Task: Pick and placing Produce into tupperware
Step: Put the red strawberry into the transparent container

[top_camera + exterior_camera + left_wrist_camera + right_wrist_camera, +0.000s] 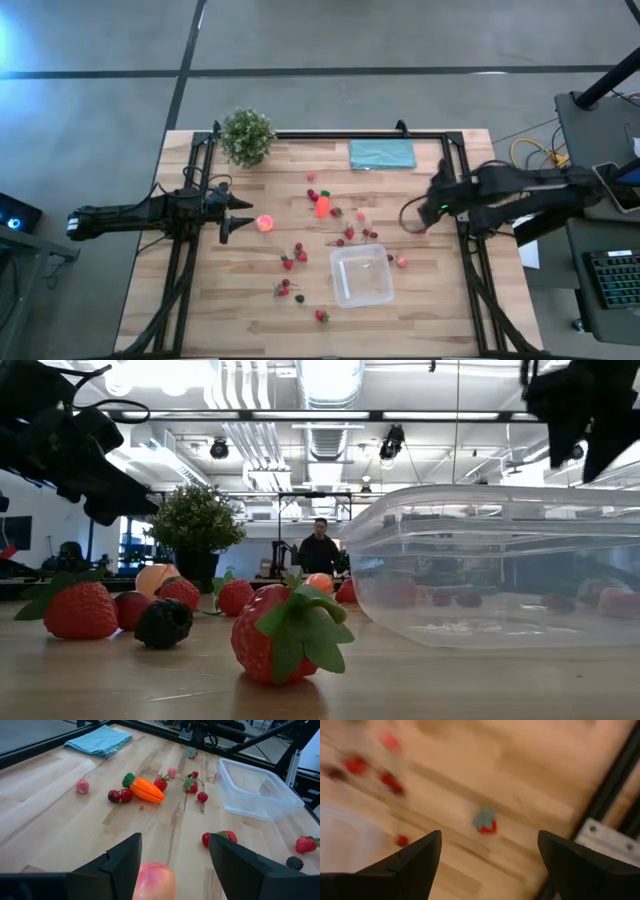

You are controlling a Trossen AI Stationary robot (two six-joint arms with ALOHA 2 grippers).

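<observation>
Right up against the low camera sits a strawberry [285, 635] with its green leaves flopped forward, resting on the desk [230, 300] near the front edge.

Biggest thing on the wood is the tupperware [362, 276], clear and shallow, over toward the front right corner, and I can't see any produce inside it. Next down in size is the teal cloth [381, 153], flat against the back edge toward the right, and the bushy potted plant [247, 135] by the back left corner.

My left fingers [238, 216] are out over the left half of the desk, spread partway with nothing between them. The pink-orange ball [265, 223] lies just ahead of them, and in my wrist view it sits between the two tips, on the wood. My right fingers [487, 852] hover by the right edge, also spread and not holding anything, with one small red piece with a green top [485, 822] on the desk below them.

Then the small stuff: the orange carrot [322, 206] lies around the middle with a couple of dark cherries [119, 795] beside its leafy end. More red strawberries [295, 256] are scattered between the middle and the front edge, all outside the tub, and a blackberry [164, 623] sits among them.
</observation>
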